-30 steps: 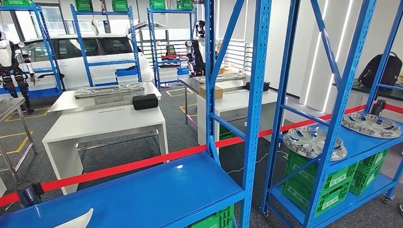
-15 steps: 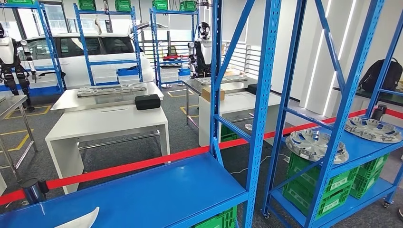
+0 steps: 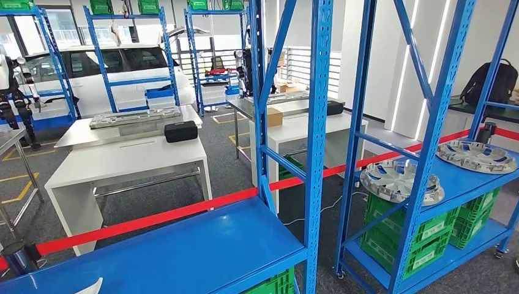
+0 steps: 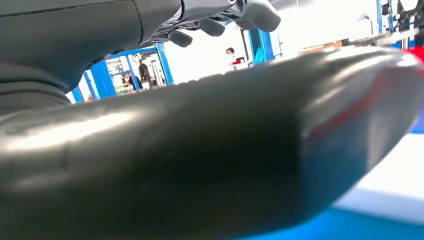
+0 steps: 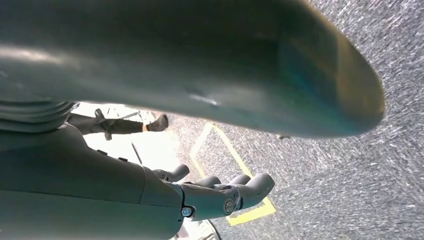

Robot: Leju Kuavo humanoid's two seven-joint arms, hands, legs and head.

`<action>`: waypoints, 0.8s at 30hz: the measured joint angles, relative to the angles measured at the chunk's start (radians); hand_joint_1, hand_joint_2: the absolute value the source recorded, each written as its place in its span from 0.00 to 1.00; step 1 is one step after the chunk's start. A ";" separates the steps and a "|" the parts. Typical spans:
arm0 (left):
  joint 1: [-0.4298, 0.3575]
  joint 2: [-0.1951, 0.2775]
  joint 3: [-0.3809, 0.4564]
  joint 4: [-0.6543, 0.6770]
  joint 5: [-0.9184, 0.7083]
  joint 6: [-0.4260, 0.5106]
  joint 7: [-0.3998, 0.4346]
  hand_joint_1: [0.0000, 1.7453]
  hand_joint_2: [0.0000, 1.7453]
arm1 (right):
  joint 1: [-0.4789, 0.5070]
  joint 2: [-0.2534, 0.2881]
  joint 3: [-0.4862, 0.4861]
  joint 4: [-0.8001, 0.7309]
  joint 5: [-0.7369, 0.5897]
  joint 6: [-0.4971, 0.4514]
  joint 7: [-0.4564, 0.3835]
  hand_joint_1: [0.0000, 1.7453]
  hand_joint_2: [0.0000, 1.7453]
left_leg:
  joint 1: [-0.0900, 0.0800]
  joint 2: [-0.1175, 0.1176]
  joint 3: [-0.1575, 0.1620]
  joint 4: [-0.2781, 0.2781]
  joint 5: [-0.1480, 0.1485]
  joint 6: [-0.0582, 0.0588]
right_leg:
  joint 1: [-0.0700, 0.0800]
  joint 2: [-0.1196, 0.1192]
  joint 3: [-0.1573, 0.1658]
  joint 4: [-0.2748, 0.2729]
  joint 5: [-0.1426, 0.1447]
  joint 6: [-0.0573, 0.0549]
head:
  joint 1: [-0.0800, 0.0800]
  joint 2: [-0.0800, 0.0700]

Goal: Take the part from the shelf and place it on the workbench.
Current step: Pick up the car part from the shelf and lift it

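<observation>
Two silver wheel covers lie on the right blue shelf: one (image 3: 401, 180) behind the upright, another (image 3: 477, 156) farther right. A white workbench (image 3: 122, 162) stands beyond the red barrier tape, with a long grey part (image 3: 134, 116) and a black box (image 3: 181, 131) on it. In the left wrist view my left hand (image 4: 190, 150) holds nothing; its thick thumb looms close and its fingers (image 4: 215, 22) stand apart from it. My right hand (image 5: 100, 195) hangs over grey carpet, its fingers (image 5: 225, 192) loosely bent away from the thumb, with nothing in them.
Directly before me is a blue shelf board (image 3: 183, 251) with a small curved white object (image 3: 92, 286) at its front. Blue uprights (image 3: 318, 122) frame it. Green crates (image 3: 422, 236) sit below. Another humanoid robot (image 3: 9, 86), a white car (image 3: 92, 73) and further benches stand behind.
The whole picture has swung slightly right, then back left and down, as the camera moved. Nothing on the shelves or benches has changed place.
</observation>
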 joint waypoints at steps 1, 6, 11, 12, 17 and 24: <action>0.003 0.000 0.000 0.001 0.000 0.000 0.000 0.00 0.00 | 0.000 0.000 0.000 0.000 0.000 0.000 0.000 0.00 0.00 | -0.001 0.000 -0.010 0.006 0.014 0.004 | 0.003 0.000 0.002 0.000 -0.002 -0.002 | 0.000 0.000; 0.000 0.000 0.000 0.000 0.000 0.000 0.000 0.00 0.00 | -0.002 0.001 0.000 0.000 0.001 0.000 0.000 0.00 0.00 | -0.017 0.000 0.101 -0.251 0.142 0.033 | 0.010 0.002 0.016 -0.001 -0.010 0.008 | 0.000 0.000; -0.002 0.000 0.000 -0.002 0.000 0.000 0.000 0.00 0.00 | -0.003 0.000 0.000 0.000 0.002 -0.001 0.000 0.00 0.00 | -0.012 0.000 0.120 -0.284 0.147 0.053 | 0.011 -0.002 0.006 0.022 -0.029 0.035 | 0.004 0.000; -0.003 -0.001 0.000 -0.003 0.000 0.000 0.000 0.00 0.00 | -0.003 0.000 0.000 0.000 0.002 -0.001 0.000 0.00 0.00 | -0.010 0.001 0.124 -0.288 0.148 0.057 | 0.011 -0.003 -0.016 0.067 -0.053 0.038 | 0.006 0.000; 0.004 -0.002 0.000 0.000 0.000 0.000 0.000 0.00 0.00 | 0.000 -0.001 0.000 0.000 0.002 -0.001 0.000 0.00 0.00 | -0.012 0.000 0.125 -0.283 0.142 0.062 | 0.011 -0.006 -0.118 0.243 -0.089 0.043 | 0.011 0.000; 0.005 -0.001 0.001 0.000 0.000 0.000 0.004 0.00 0.00 | -0.002 -0.002 0.000 0.000 0.005 0.000 0.000 0.00 0.00 | -0.018 -0.002 0.126 -0.274 0.127 0.028 | 0.016 -0.007 -0.002 -0.007 0.008 0.012 | 0.010 0.000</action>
